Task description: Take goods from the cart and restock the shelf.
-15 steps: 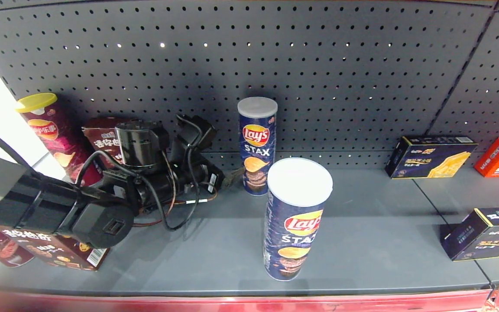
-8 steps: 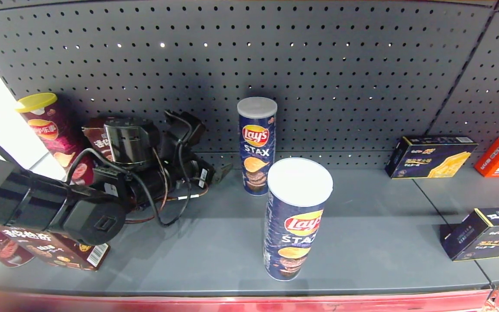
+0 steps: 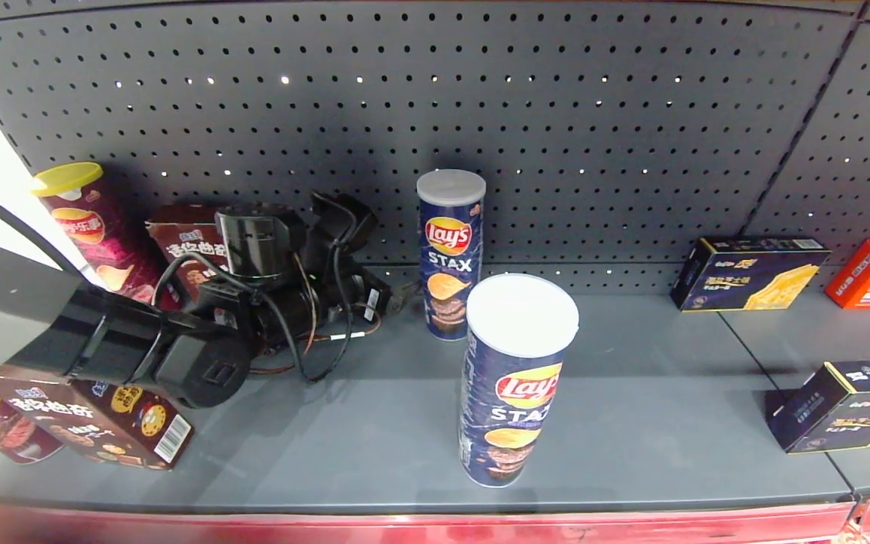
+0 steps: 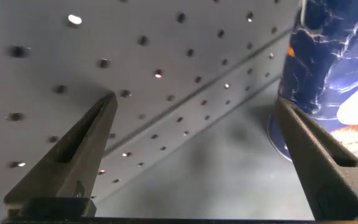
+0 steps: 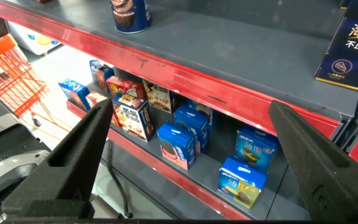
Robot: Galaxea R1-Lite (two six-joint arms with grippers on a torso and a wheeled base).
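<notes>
Left gripper [image 4: 194,99], jaws wide apart and empty, has moved slightly toward the rear can [image 3: 450,257], which stands upright on the shelf [image 3: 631,393] just outside one fingertip. That can looks stocked. The right gripper [image 5: 190,104], likewise spread and empty, hangs below the shelf front, with the cart [image 5: 8,68] off beyond one finger.

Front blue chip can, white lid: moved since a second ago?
No. The front blue cylindrical chip can with white lid keeps its place before the rear blue chip can and by the red shelf edge.
</notes>
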